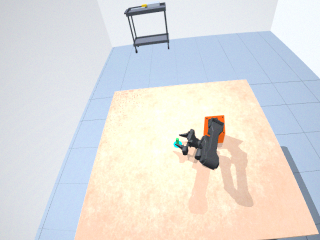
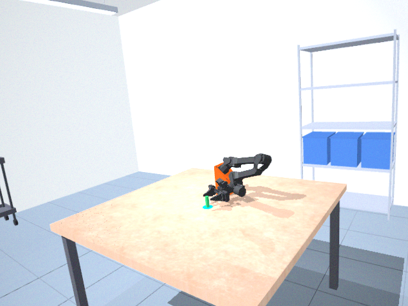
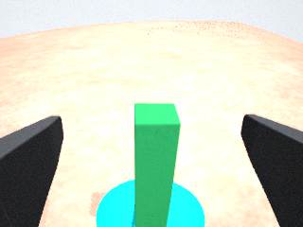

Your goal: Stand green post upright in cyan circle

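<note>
The green post [image 1: 177,140] [image 2: 206,201] [image 3: 155,165] stands upright on the cyan circle [image 1: 177,146] [image 2: 204,207] [image 3: 115,208]. In the wrist view its foot is cut off by the lower edge of the picture, with cyan showing on both sides of it. My gripper [image 1: 178,139] [image 2: 207,197] [image 3: 154,125] is open wide. One black finger is on each side of the post, with a clear gap between each finger and the post in the wrist view. In the top view one fingertip overlaps part of the circle.
The arm's orange mount [image 1: 207,125] [image 2: 220,174] is on the table [image 1: 139,180] [image 2: 148,227] behind the gripper. A dark cart [image 1: 151,40] stands on the floor beyond the table. A shelf rack with blue bins [image 2: 315,148] is behind the table in the exterior view.
</note>
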Tool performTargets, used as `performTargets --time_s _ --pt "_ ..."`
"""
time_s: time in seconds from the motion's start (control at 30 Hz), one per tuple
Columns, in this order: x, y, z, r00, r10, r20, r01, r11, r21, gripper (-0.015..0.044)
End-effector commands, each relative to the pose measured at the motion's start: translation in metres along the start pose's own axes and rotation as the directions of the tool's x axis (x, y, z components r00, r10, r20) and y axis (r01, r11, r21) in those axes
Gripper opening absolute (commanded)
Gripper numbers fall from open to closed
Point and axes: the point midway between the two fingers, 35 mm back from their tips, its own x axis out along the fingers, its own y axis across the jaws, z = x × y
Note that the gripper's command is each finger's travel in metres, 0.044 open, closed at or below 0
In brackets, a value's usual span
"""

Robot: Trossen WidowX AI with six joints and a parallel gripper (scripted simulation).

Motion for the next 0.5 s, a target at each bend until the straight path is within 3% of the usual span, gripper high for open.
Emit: performTargets --time_s 0.0,0.47 --pt "0.000 0.005 0.009 1.000 -0.009 0.005 0.009 1.000 -0.004 0.0400" --pt "-0.002 0.012 0.043 0.998 -0.055 0.014 0.056 0.997 -0.047 0.0400"
